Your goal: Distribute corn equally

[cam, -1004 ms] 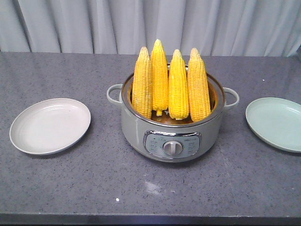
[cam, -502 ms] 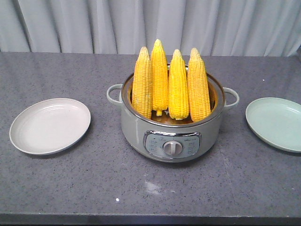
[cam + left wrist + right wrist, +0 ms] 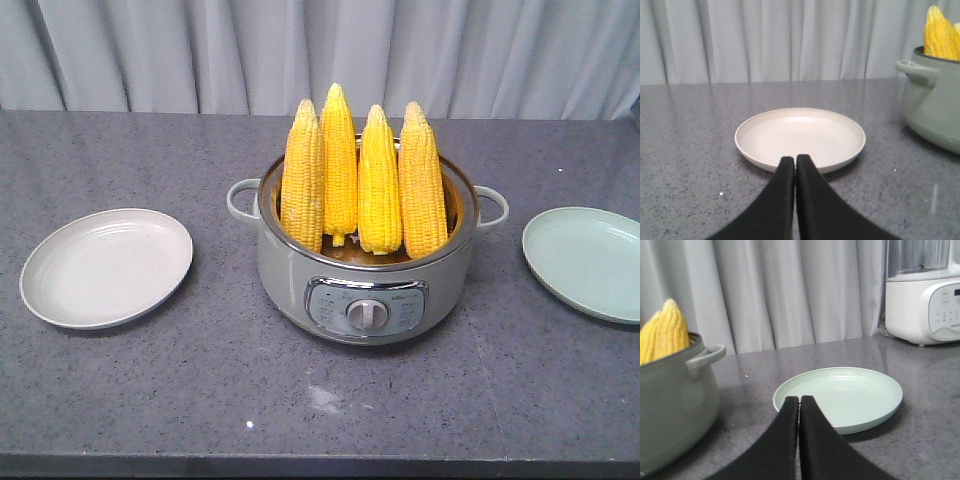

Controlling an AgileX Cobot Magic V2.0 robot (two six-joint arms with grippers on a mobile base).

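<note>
Corn [image 3: 362, 180] upright in pot [image 3: 290, 275], apart from left hand [image 3: 795, 161] and right hand [image 3: 799, 401], both pinched together.

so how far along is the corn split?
Done: nothing. All four corn cobs stand upright in the pot; the white plate and the green plate are both bare. In hand: nothing. The left gripper sits before the white plate and the right gripper before the green plate, jaws closed and holding nothing. Left: everything, two cobs to each plate.
</note>
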